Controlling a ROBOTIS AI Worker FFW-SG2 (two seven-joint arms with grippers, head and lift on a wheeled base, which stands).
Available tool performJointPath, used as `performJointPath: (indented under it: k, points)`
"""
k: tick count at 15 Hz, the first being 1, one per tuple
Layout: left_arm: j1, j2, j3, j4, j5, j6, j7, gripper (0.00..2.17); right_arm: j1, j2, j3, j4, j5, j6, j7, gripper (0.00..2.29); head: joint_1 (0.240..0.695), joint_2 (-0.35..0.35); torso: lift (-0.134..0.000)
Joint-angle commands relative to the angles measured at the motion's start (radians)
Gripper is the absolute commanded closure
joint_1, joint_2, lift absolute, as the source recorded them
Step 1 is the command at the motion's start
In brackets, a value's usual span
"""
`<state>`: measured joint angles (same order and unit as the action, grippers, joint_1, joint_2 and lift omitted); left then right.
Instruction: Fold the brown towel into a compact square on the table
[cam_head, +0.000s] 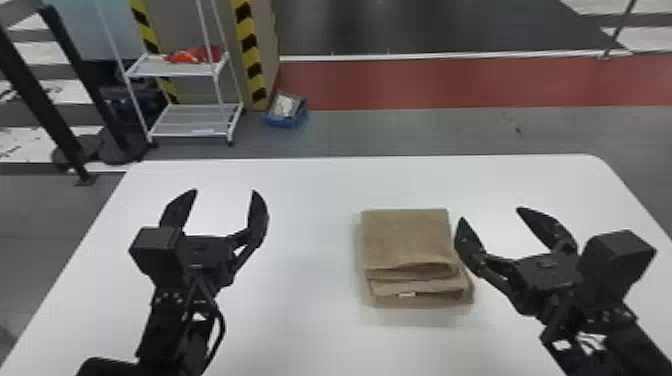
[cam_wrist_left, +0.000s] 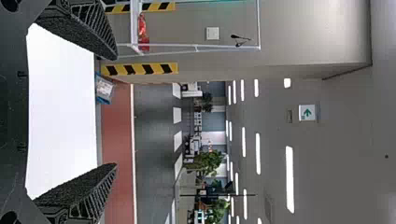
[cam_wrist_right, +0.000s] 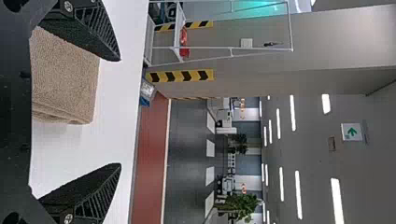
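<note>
The folded brown cloth towel (cam_head: 406, 240) lies just left of the nearer, black right gripper (cam_head: 490, 214), whose fingers stand apart.

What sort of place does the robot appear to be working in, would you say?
Probably an industrial or robotics test hall: black-and-yellow hazard striping, a white wheeled shelf cart and a green exit sign suggest it.

Beyond your left pincer (cam_head: 225, 190) stands a white rack (cam_head: 185, 120) (something red (cam_head: 212, 53) sits on its upper shelf), near a blue bin (cam_head: 282, 121); farther past it, a red floor strip (cam_head: 450, 85) borders grey floor (cam_head: 450, 130), and ceiling lights (cam_wrist_left: 290, 179) glow.
</note>
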<state>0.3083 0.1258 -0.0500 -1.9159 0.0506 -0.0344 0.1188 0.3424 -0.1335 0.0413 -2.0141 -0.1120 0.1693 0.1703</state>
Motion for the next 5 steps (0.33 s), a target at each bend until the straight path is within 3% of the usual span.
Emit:
performJointPath:
  k: [1,5]
  points:
    - [0.000,0.000,0.001,0.000,0.000,0.000,-0.001,0.07,0.000,0.000,0.000,0.000,0.000,-0.001,0.000,0.08,0.695,0.068,-0.113]
    - [0.000,0.000,0.001,0.001,0.000,0.000,-0.001,0.07,0.000,-0.002,-0.003,0.000,-0.018,-0.001,0.003,0.08,0.695,0.069,-0.113]
